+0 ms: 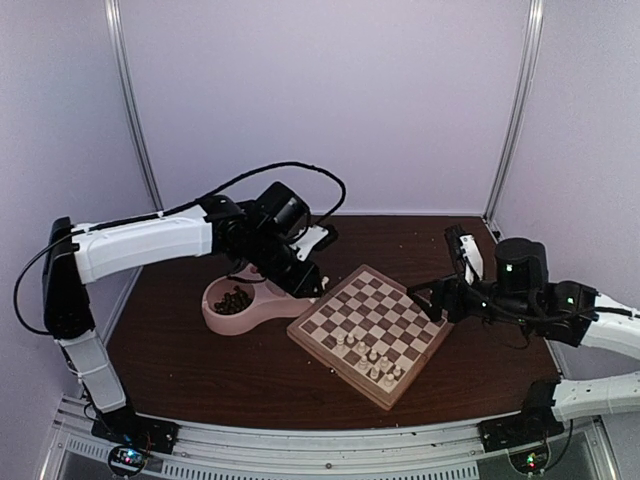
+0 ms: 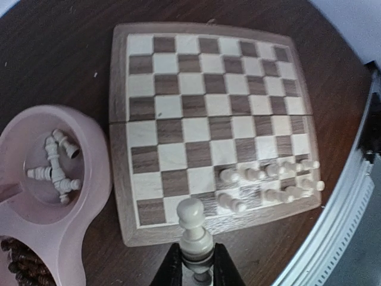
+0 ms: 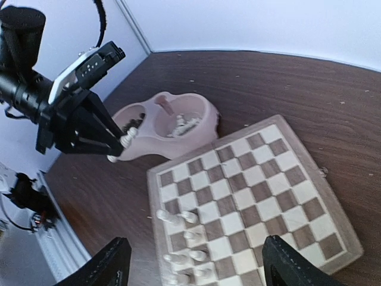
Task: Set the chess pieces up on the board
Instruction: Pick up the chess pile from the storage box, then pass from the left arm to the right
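The wooden checkered board [image 1: 398, 292] lies mid-table, also seen in the left wrist view [image 2: 202, 89] and the right wrist view [image 3: 262, 179]. Several cream-white chess pieces [image 1: 372, 362] stand in two rows near its front corner [image 2: 268, 182] [image 3: 184, 238]. My left gripper [image 1: 305, 283] [image 2: 195, 265] is shut on a cream-white chess piece [image 2: 191, 229], held in the air between the pink dish and the board's left edge. My right gripper [image 1: 428, 298] [image 3: 199, 274] hangs open above the board's right side, with nothing between its fingers [image 3: 107, 265].
A pink double-bowl dish [image 1: 262, 312] [image 2: 95, 173] [image 3: 199, 116] sits left of the board. One bowl holds a few loose white pieces [image 2: 55, 167], the other holds dark brown pieces [image 1: 234, 299] [image 2: 24, 265]. Purple walls close the back and sides.
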